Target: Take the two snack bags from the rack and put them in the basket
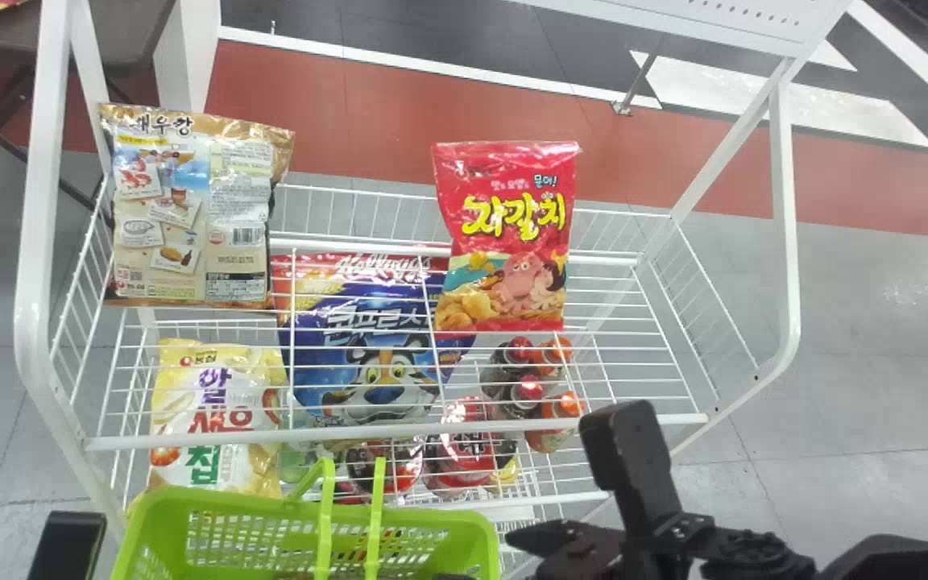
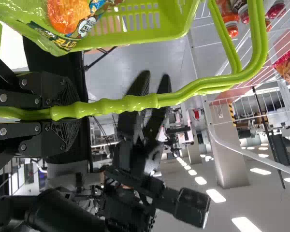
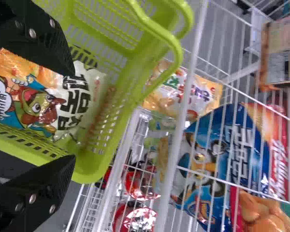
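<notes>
In the head view, a gold-brown snack bag [image 1: 190, 217] stands at the rack's upper left and a red snack bag [image 1: 504, 242] at its upper right. The green basket [image 1: 464, 525] is before the rack. My left gripper [image 1: 69, 544] is at the bottom left; in the left wrist view, the left gripper [image 2: 70, 111] is shut on the basket handle [image 2: 130, 103]. My right gripper [image 1: 516, 556] is beside the basket's right end. In the right wrist view, the right gripper [image 3: 71, 113] stands open above the basket, where a snack bag [image 3: 34, 101] lies below its fingers.
The white wire rack [image 1: 399, 431] has upright posts at both sides. Its lower shelf holds a yellow bag [image 1: 214, 419], a blue cereal bag [image 1: 379, 362], small bottles [image 1: 524, 391] and red-lidded cups [image 1: 464, 443]. Grey floor [image 1: 875, 338] extends to the right.
</notes>
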Robot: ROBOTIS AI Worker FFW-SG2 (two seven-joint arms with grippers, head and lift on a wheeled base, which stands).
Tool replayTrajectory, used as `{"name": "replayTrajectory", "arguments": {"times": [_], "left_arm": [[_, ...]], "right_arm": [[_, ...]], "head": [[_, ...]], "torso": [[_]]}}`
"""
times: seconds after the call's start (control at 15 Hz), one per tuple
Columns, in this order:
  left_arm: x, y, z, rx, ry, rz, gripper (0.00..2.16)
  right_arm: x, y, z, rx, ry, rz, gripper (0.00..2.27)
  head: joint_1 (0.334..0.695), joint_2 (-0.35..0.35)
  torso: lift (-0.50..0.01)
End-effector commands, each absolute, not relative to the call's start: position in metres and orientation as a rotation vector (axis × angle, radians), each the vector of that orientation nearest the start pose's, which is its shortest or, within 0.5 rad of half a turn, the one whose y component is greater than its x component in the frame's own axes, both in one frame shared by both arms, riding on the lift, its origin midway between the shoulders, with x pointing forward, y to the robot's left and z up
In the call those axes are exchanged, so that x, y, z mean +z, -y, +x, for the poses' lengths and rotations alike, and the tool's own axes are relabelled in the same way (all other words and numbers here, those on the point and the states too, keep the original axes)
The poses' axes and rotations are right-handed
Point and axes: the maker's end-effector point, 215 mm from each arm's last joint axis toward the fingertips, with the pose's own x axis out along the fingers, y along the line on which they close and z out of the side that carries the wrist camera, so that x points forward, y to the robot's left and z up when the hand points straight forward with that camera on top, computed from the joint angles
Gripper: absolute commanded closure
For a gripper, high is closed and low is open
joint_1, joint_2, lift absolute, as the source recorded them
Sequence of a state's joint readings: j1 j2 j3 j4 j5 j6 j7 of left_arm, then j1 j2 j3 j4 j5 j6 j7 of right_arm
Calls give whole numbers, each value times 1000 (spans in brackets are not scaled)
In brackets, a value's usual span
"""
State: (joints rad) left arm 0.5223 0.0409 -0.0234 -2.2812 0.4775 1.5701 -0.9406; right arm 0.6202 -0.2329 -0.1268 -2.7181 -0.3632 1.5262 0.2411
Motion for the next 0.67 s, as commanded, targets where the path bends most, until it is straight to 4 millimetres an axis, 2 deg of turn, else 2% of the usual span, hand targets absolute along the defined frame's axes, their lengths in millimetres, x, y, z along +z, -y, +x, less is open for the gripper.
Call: {"name": "replayTrajectory", "arguments": {"times": [0.0, 0.07, 0.13, 0.2, 0.27, 0.4, 0.6], "left_arm": [[-390, 23, 152, -1185, -1168, -933, 1882], [-390, 24, 152, -1186, -1170, -934, 1882], [-391, 24, 151, -1185, -1173, -935, 1882], [-392, 24, 151, -1184, -1176, -937, 1882], [-392, 25, 150, -1186, -1179, -939, 1882], [-395, 27, 147, -1187, -1190, -941, 1882], [-399, 30, 145, -1189, -1198, -955, 1882]], "right_arm": [[-379, 167, 301, 428, -772, 115, 56], [-355, 168, 330, 411, -630, 132, 53], [-334, 166, 350, 413, -508, 164, 53], [-315, 170, 365, 403, -398, 175, 56], [-308, 174, 372, 384, -333, 182, 63], [-305, 178, 369, 360, -245, 156, 66], [-300, 176, 344, 294, -89, 75, 60]], "head": [[695, -350], [695, -350], [695, -350], [695, -350], [695, -350], [695, -350], [695, -350]], "torso": [[-11], [-11], [-11], [-11], [-11], [-11], [-11]]}}
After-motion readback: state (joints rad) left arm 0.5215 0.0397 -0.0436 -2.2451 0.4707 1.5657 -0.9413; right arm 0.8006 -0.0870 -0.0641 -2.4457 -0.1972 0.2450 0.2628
